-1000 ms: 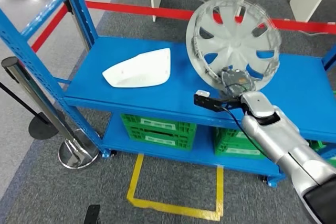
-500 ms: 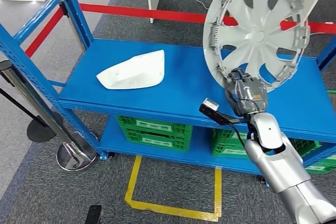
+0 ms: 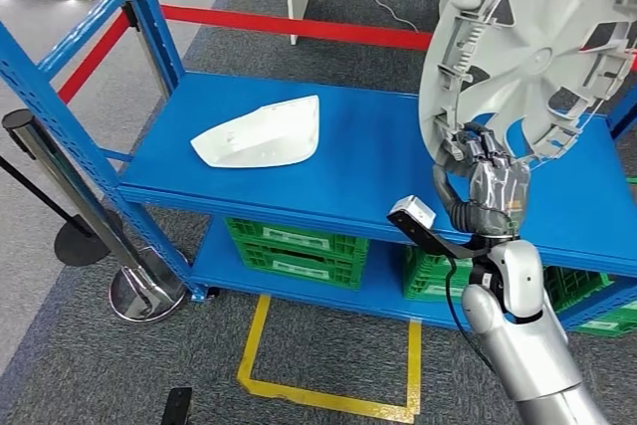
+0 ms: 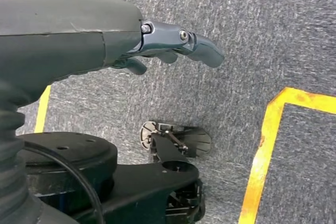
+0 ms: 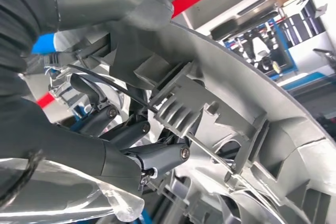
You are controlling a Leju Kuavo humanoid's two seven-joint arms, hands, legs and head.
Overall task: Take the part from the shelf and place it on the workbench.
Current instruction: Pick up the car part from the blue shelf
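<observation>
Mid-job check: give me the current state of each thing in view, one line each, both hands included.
Hubcap: lifted clear of the shelf, tilted, held at its lower rim.
Right hand: grips the hubcap's rim.
Left hand: holds nothing, fingers extended, hanging over the carpet.
White part: lying on the blue shelf, untouched.
Green crates: sitting on the lower shelf level.

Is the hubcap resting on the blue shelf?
No, the right hand holds the hubcap in the air above the shelf.
</observation>
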